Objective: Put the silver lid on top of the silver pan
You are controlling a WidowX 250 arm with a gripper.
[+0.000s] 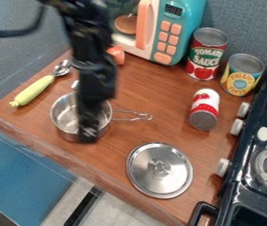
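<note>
The black gripper [89, 130] hangs over the right part of the silver pan [65, 115], hiding some of its inside and rim; how its fingers stand cannot be made out. The pan is upright at the left of the wooden counter, its wire handle pointing right. To the lower right of the pan, apart from it and from the gripper, the round silver lid [159, 170] lies flat on the counter with its knob up.
A teal toy microwave [180, 26] stands at the back. Two cans [207, 53] [242, 75] are upright at the back right, and a white-and-red can [205, 109] lies nearer. A green-handled spoon [34, 89] is left, a black stove [260, 154] right.
</note>
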